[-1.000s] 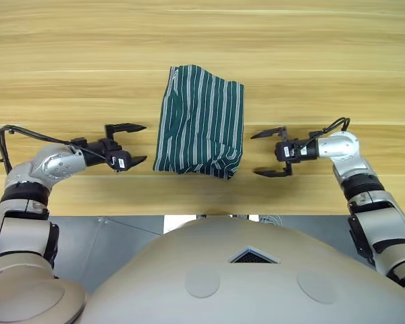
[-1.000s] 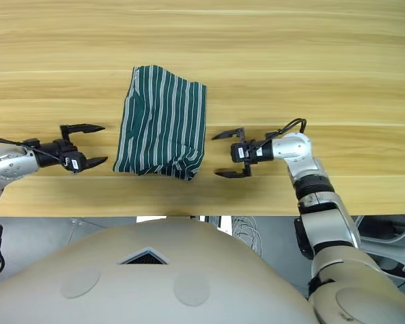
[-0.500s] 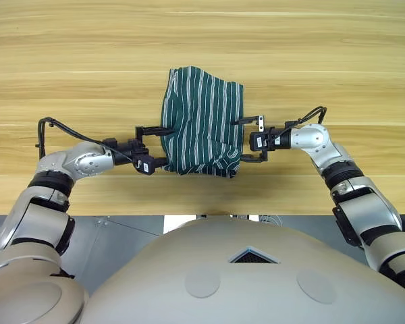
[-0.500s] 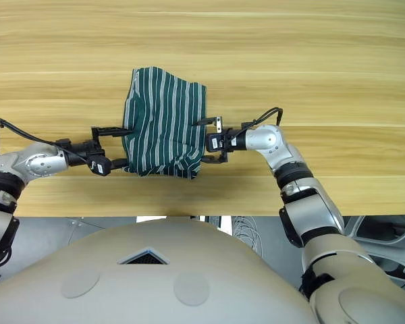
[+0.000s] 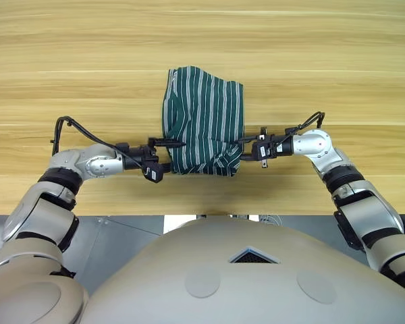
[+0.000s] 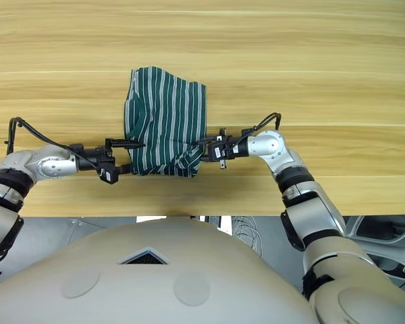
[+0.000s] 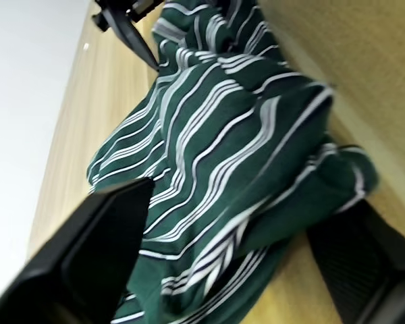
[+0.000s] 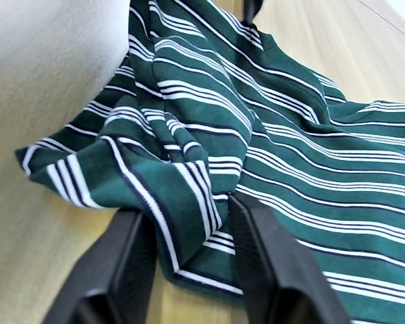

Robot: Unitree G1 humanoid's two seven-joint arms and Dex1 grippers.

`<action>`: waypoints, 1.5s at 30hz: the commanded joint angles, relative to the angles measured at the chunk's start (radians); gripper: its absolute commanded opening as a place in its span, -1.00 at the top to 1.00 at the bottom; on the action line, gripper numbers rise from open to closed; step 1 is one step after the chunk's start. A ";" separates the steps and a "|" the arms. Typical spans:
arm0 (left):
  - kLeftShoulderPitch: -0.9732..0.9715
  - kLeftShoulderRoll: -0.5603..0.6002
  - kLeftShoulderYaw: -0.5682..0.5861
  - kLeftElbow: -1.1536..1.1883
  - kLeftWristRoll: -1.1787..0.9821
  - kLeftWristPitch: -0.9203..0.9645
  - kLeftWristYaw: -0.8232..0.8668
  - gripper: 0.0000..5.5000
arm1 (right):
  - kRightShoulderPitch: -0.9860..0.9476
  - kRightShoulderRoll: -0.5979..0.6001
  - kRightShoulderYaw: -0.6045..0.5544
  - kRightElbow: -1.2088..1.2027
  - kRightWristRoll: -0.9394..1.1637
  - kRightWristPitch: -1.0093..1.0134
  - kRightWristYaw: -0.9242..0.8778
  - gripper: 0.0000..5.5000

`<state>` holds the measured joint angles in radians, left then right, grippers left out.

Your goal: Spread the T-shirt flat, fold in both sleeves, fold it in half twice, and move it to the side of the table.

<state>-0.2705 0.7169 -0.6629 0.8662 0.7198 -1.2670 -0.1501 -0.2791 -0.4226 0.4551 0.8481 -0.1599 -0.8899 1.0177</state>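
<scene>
The green T-shirt [image 5: 202, 118] with white stripes lies folded into a compact rectangle on the wooden table [image 5: 337, 61], its near edge bunched. My left gripper [image 5: 169, 156] is at the shirt's near left corner, open, with one finger on each side of the cloth edge [image 7: 256, 175]. At the near right corner, my right gripper [image 5: 244, 150] is closing on a fold of the striped cloth [image 8: 189, 182]. In the right wrist view that fold lies between the two fingers [image 8: 125, 263].
The table's near edge [image 5: 88, 214] runs just behind both wrists. Bare wood stretches to the left [image 5: 54, 81], to the right [image 5: 364, 88] and beyond the shirt.
Both grippers have moved inward from beside the shirt onto its near corners. The right gripper has narrowed onto the cloth. The shirt's near edge has bunched slightly.
</scene>
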 commanded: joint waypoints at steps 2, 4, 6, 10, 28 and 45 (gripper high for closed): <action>0.031 0.006 -0.072 0.055 0.115 0.046 -0.025 -0.04 | -0.025 0.013 -0.007 0.014 0.019 -0.011 0.007 0.65; 0.021 0.007 -0.071 0.068 0.095 0.040 -0.023 0.09 | -0.020 0.019 -0.005 0.014 0.020 -0.012 0.007 0.78; 0.016 0.007 -0.070 0.082 0.075 0.036 -0.024 0.22 | -0.018 0.023 -0.003 0.015 0.025 -0.014 0.016 0.91; 0.001 -0.001 -0.046 0.120 -0.010 0.003 -0.042 0.54 | -0.010 0.011 -0.004 0.007 0.056 -0.035 0.063 1.00; 0.260 0.124 0.069 -0.597 -1.260 0.551 -0.844 0.99 | 0.041 -0.128 -0.125 -0.251 0.624 0.268 0.596 1.00; -0.222 -0.273 0.353 -0.019 -1.136 1.165 -1.021 0.99 | -0.363 0.041 -0.192 0.350 0.498 0.554 0.544 1.00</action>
<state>-0.4470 0.4665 -0.3381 0.7787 -0.4573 -0.0982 -1.1662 -0.6031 -0.3999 0.2787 1.1425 0.3840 -0.3455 1.5967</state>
